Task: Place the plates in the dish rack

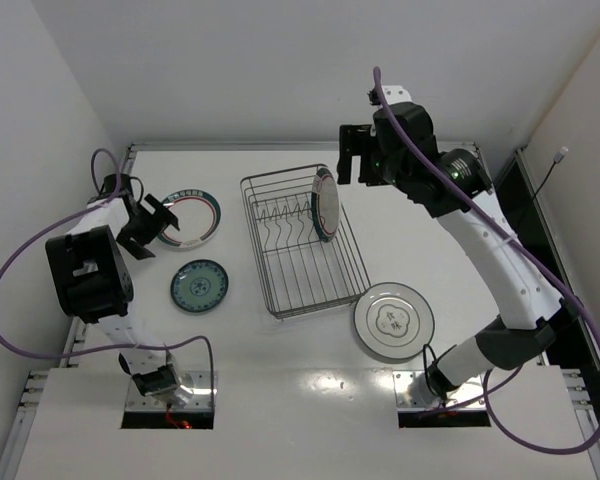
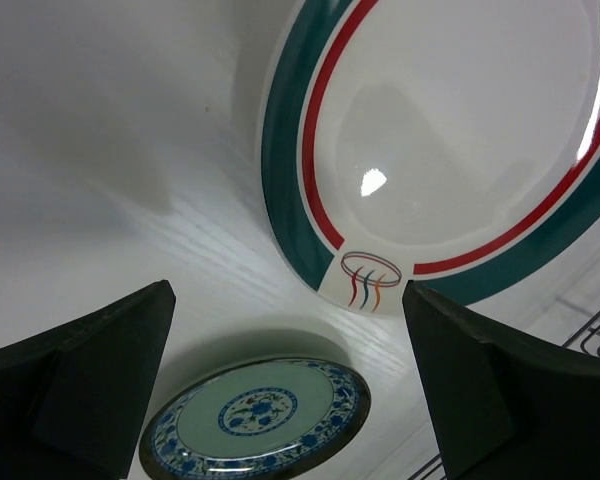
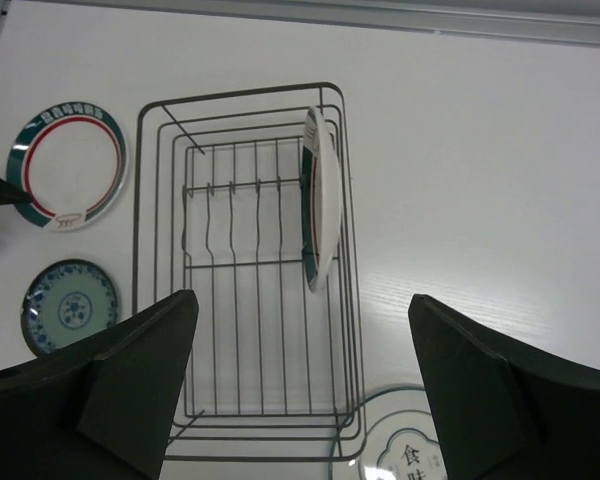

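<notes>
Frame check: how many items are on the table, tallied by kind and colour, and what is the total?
Rectangular dark wire dish rack: 1
White round ceramic plates with teal rims: 2 (red-lined plate lying flat, other teal-rimmed plate standing in the rack)
Large grey-white round plate: 1
Small teal patterned round plate: 1
Total: 5
</notes>
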Available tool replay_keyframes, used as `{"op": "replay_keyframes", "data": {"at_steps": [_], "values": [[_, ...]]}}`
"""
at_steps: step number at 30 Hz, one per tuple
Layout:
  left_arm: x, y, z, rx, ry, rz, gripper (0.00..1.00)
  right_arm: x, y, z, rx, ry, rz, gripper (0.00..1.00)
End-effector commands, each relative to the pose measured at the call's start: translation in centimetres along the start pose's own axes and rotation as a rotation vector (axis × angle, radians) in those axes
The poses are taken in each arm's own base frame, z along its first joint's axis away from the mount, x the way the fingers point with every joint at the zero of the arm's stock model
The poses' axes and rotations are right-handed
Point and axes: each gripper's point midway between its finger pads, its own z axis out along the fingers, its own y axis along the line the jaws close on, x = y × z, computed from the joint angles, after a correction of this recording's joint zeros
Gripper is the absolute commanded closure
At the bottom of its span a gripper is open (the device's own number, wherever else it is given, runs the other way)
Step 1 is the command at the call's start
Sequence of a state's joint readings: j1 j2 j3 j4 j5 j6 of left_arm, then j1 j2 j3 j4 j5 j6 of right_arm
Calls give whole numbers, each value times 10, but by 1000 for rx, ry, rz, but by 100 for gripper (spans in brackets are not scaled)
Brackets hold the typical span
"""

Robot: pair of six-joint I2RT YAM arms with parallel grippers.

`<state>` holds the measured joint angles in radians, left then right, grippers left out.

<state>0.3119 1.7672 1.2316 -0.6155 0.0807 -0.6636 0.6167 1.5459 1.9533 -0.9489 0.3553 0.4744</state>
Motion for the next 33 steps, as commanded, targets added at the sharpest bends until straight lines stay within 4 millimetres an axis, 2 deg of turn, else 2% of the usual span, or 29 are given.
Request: {"op": "replay_keyframes", "data": {"at_steps": [1, 5, 6, 7, 12, 13, 14, 17, 18, 21, 23, 26, 27, 28, 29, 30, 33], "values": [[-5, -6, 7, 80, 11, -54, 3, 9, -14, 3, 42, 15, -21, 16], [-5, -6, 20, 114, 26, -121, 10, 5, -23, -3, 58, 10, -11, 16], [-4, -7, 21, 138, 34, -141, 14, 2, -24, -4, 64, -1, -8, 16], [5, -4, 28, 137, 58, -158, 16, -1, -27, -8, 75, -13, -14, 16], [-2, -10, 34, 209, 32, -239, 26, -10, -34, -12, 97, -46, -10, 16], [5, -11, 38, 222, 58, -251, 29, -11, -38, -12, 105, -46, -14, 16], [2, -14, 42, 252, 66, -269, 37, -14, -38, -14, 103, -55, -11, 16], [7, -12, 52, 270, 98, -290, 50, -14, -39, -18, 103, -55, -11, 16], [9, -10, 59, 263, 108, -293, 58, -15, -43, -17, 111, -55, -18, 16], [3, -11, 61, 279, 98, -296, 69, -14, -45, -21, 111, -54, -27, 16], [3, -6, 67, 277, 108, -310, 83, -14, -49, -25, 120, -54, -23, 15], [-7, -8, 63, 319, 100, -327, 100, -8, -53, -25, 124, -35, -25, 15], [-13, -13, 52, 353, 91, -335, 100, -6, -52, -27, 112, -32, -25, 15], [-19, -12, 51, 361, 74, -346, 100, -6, -52, -27, 112, -32, -25, 15], [-22, -21, 42, 408, 75, -341, 100, -5, -48, -26, 89, -25, -25, 15], [-35, -32, 26, 455, 41, -328, 100, -2, -47, -25, 81, -14, -27, 15], [-44, -55, -7, 569, 34, -303, 100, 2, -38, -13, 32, 7, -1, 15]]}}
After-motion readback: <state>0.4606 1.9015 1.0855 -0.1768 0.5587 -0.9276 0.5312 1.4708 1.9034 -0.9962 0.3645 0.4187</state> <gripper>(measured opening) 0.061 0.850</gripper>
